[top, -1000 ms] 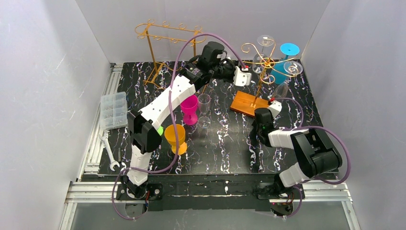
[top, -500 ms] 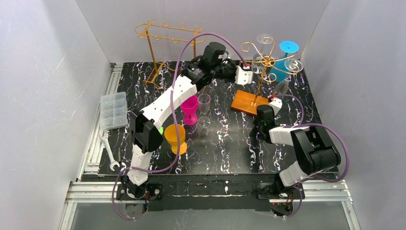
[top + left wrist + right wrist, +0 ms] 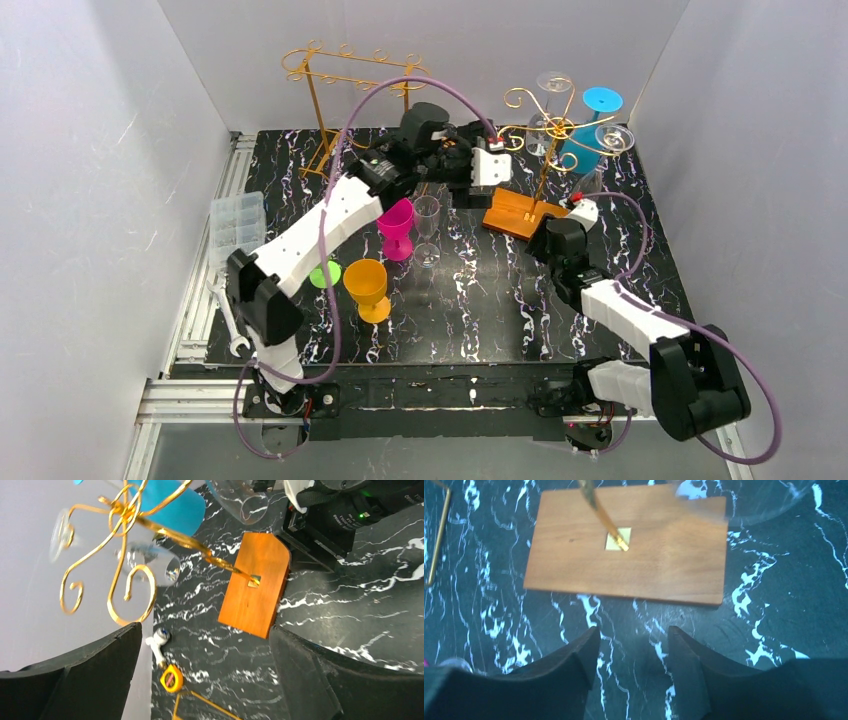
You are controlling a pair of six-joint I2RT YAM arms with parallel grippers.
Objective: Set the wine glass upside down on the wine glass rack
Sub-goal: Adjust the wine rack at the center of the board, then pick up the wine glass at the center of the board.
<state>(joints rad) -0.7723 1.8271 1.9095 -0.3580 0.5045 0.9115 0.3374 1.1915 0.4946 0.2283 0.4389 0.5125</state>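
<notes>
The gold wine glass rack (image 3: pixel 545 127) stands on a wooden base (image 3: pixel 514 213) at the back right. A clear wine glass (image 3: pixel 610 139) hangs upside down from its right arm, foot on top, next to a blue glass (image 3: pixel 599 105) and another clear one (image 3: pixel 553 85). My left gripper (image 3: pixel 484 166) is open just left of the rack, touching nothing; its view shows the rack's scrolls (image 3: pixel 125 565) and base (image 3: pixel 255 590). My right gripper (image 3: pixel 580 212) is open and empty beside the base (image 3: pixel 629 545), under a glass bowl (image 3: pixel 749 500).
An upright clear glass (image 3: pixel 427 226), a magenta cup (image 3: pixel 397 228) and an orange cup (image 3: pixel 366 288) stand mid-table. A second gold rack (image 3: pixel 345 80) is at the back left. A plastic box (image 3: pixel 238 230) and wrench (image 3: pixel 228 318) lie at the left edge. A tape measure (image 3: pixel 171 680) lies by the back wall, between the racks.
Both grippers have opened. The clear glass still hangs on the rack. The left gripper has drawn back leftward from the rack.
</notes>
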